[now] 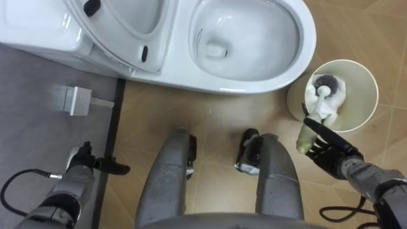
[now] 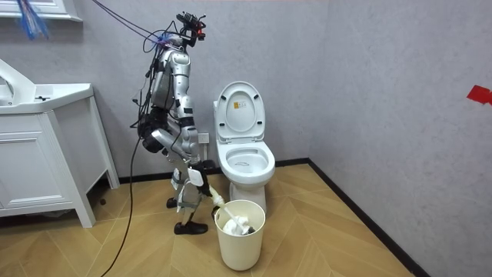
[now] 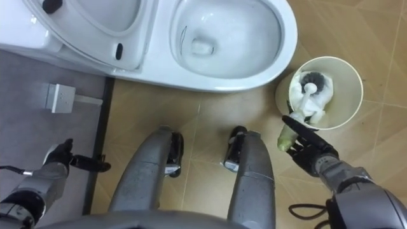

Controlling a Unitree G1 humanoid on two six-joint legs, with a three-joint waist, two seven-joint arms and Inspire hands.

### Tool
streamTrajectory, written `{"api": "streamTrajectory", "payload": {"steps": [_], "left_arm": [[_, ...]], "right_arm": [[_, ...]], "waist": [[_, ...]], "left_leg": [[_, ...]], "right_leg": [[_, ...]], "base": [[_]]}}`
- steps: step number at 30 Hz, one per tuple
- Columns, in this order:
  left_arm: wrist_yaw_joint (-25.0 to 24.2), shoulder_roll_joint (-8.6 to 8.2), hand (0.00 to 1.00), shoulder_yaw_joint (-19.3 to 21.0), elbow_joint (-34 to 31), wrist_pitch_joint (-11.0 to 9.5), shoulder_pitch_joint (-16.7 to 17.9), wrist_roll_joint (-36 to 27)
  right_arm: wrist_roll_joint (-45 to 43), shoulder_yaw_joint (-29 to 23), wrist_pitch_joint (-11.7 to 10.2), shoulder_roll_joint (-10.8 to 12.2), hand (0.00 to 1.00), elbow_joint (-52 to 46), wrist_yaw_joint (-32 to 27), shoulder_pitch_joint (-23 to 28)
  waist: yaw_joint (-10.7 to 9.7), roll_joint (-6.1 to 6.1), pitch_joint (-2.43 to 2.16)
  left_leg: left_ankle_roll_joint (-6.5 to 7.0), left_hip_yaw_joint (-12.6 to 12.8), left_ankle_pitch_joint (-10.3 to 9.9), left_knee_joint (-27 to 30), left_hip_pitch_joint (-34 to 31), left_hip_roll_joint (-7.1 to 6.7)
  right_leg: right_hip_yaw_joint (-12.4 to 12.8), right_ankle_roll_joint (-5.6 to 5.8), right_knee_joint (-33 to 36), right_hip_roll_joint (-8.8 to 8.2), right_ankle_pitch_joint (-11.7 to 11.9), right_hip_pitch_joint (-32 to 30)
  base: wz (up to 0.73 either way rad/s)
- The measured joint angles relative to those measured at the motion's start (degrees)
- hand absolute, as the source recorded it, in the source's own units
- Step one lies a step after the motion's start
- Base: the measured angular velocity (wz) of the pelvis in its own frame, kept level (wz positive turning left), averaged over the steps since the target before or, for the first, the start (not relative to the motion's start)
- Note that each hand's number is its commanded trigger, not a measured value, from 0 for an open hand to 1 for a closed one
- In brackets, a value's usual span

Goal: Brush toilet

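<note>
While the brush (image 1: 324, 102) stands in the bin (image 1: 364, 76), right hand (image 1: 331, 152) grips it.

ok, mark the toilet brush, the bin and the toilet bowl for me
toilet brush (image 1: 327, 81), left eye view, on its dark bristle head.
bin (image 1: 362, 89), left eye view, on its inner wall.
toilet bowl (image 1: 254, 83), left eye view, on the rim nearest the robot.

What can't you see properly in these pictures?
- Bin bottom: eye views, covered by white clutter and the toilet brush head.
- Brush handle's end: eye views, wrapped in the fingers of the right hand.
- Toilet lid: eye views, cut by the top edge.
</note>
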Motion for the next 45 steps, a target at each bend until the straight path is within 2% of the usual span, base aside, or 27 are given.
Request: {"api": "streamTrajectory", "payload": {"steps": [13, 15, 20, 22, 23, 25, 31, 32, 33, 35, 45], "left_arm": [[-0.3, 0.00, 0.00, -0.4, 1.1, -0.7, -0.1, 0.0], [-0.3, 0.03, 0.00, -1.2, 1.1, -0.7, -0.3, 0.0], [-0.7, 0.14, 0.00, -3.7, 1.1, -0.6, -1.6, -0.1], [-1.0, 0.11, 0.00, -3.8, 1.1, -0.6, -2.3, -0.1], [-1.0, 0.12, 0.00, -4.3, 1.1, -0.6, -2.7, -0.1], [-1.0, 0.15, 0.00, -5.3, 0.8, -0.6, -3.0, -1.4], [-0.2, 0.08, 0.00, -6.3, -1.3, -0.7, -3.5, -2.3], [0.1, -0.11, 0.00, -6.3, -1.4, -0.8, -3.4, -2.4], [0.6, -0.42, 0.00, -6.3, -1.4, -0.8, -3.5, -2.4], [1.4, -0.80, 0.00, -6.6, -1.7, -0.8, -3.4, -3.0], [3.5, -0.55, 0.00, -7.4, -3.2, -0.9, -3.3, -6.7]], "right_arm": [[0.1, 0.5, 0.0, 0.1, 0.00, -1.0, 1.8, -2.4], [0.3, 0.5, -0.1, -0.2, 0.00, -1.0, 2.3, -2.8], [0.9, 1.5, -0.4, 0.1, 0.00, -0.6, 2.3, -4.0], [0.8, 2.7, -0.7, 0.1, 0.00, -0.6, 2.3, -4.5], [0.9, 3.3, -1.0, 0.1, 0.00, -0.5, 2.2, -4.5], [1.3, 3.4, -1.1, 0.0, 0.00, -0.6, 2.0, -4.9], [3.3, 3.3, -1.1, 0.9, 0.00, -0.6, 0.5, -6.7], [4.1, 3.3, -1.1, 1.3, 0.28, -0.7, 0.1, -6.7], [4.6, 3.3, -1.1, 1.6, 1.00, -0.8, -0.2, -6.9], [5.2, 3.3, -1.2, 1.6, 1.00, -0.8, -0.8, -6.9], [5.9, 3.2, -1.0, 2.0, 1.00, -1.0, -5.2, -7.3]], "waist": [[-0.1, -0.26, 0.16], [-0.4, -0.30, 0.19], [-0.3, -0.29, 0.25], [-0.3, -0.30, 0.38], [-0.3, -0.26, 0.66], [-0.3, -0.22, 0.74], [-0.3, -0.22, 0.79], [-0.2, -0.22, 0.78], [-0.1, -0.20, 0.78], [0.0, -0.20, 0.77], [0.0, -0.15, 0.74]], "left_leg": [[0.17, -0.1, 0.1, 0.1, -0.8, -0.16], [0.44, 0.0, 0.3, 0.3, -2.2, -0.88], [0.57, -0.5, 0.2, 2.1, -5.2, -1.26], [0.61, -0.8, 0.2, 2.8, -6.1, -1.31], [0.55, -1.0, 0.1, 3.3, -6.4, -1.30], [0.52, -1.0, 0.0, 4.0, -7.5, -1.27], [0.53, -1.0, 0.1, 6.4, -11.6, -2.13], [0.53, -1.0, 0.0, 6.7, -12.2, -2.21], [0.53, -1.1, 0.0, 6.9, -12.6, -2.24], [0.53, -1.2, 0.0, 6.9, -12.6, -2.31], [0.70, -1.3, 0.2, 6.0, -11.7, -2.87]], "right_leg": [[-0.5, -0.02, 0.0, -0.55, 0.0, -0.6], [-0.6, -0.01, 1.0, -1.43, -0.1, -2.2], [-1.0, 0.00, 3.0, -2.03, -0.4, -4.8], [-1.1, -0.01, 3.7, -2.08, -0.5, -5.4], [-1.2, -0.02, 3.9, -2.07, -0.7, -5.6], [-1.2, -0.10, 4.3, -2.07, -0.8, -6.5], [-1.0, -0.45, 7.6, -3.45, -1.5, -10.9], [-1.0, -0.54, 8.0, -3.59, -1.6, -11.6], [-1.0, -0.56, 8.1, -3.61, -1.6, -11.9], [-1.0, -0.55, 8.1, -3.61, -1.6, -11.9], [-1.2, -0.30, 7.5, -4.02, -1.6, -11.0]], "base": [[0.01], [0.09], [0.06], [0.10], [0.06], [0.00], [0.08], [0.00], [0.00], [0.00], [0.01]]}}
